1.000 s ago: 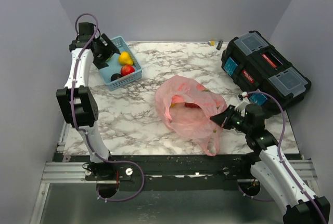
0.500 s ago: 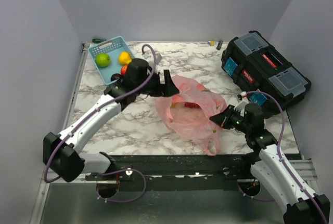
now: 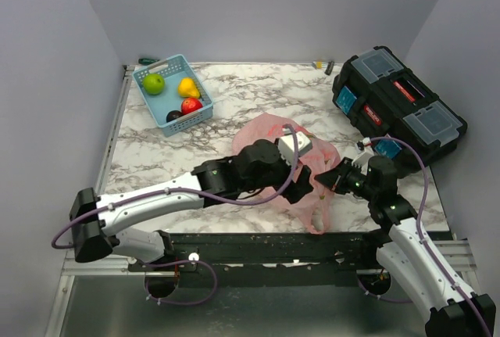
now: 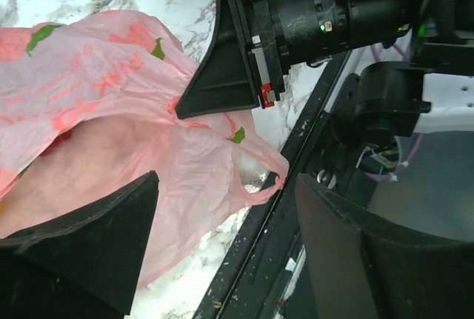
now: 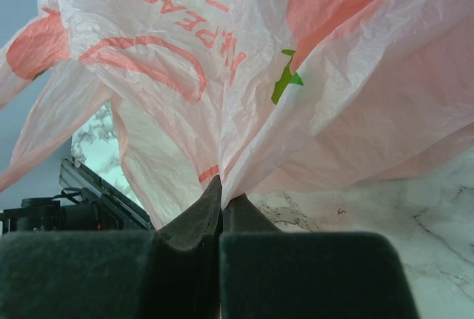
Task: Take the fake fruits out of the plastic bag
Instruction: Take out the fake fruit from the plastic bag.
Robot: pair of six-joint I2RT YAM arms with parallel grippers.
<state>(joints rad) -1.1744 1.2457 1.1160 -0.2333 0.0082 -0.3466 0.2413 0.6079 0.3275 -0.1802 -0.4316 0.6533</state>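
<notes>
The pink plastic bag (image 3: 262, 130) lies crumpled at mid-table. My right gripper (image 3: 328, 181) is shut on its right edge, the film pinched between the fingers (image 5: 221, 193). My left gripper (image 3: 303, 187) is open and empty, hovering over the bag's near right side close to the right gripper. In the left wrist view its jaws stand wide apart over the bag (image 4: 111, 134) and a loop handle (image 4: 259, 180). A dim red shape (image 4: 61, 138) shows through the film. A green apple (image 3: 154, 84), yellow pear (image 3: 187, 87), red apple (image 3: 191, 105) and dark plum (image 3: 173, 116) sit in the basket.
The light blue slotted basket (image 3: 160, 67) stands at the far left. A black toolbox (image 3: 398, 106) sits at the right. The left arm (image 3: 156, 196) stretches across the near table. The table's front rail (image 3: 258, 239) runs just below the bag's handle (image 3: 316, 216).
My left arm swung from the basket at far left across to the bag's near right side, jaws open. The green apple now lies in the basket. The right gripper kept its hold.
</notes>
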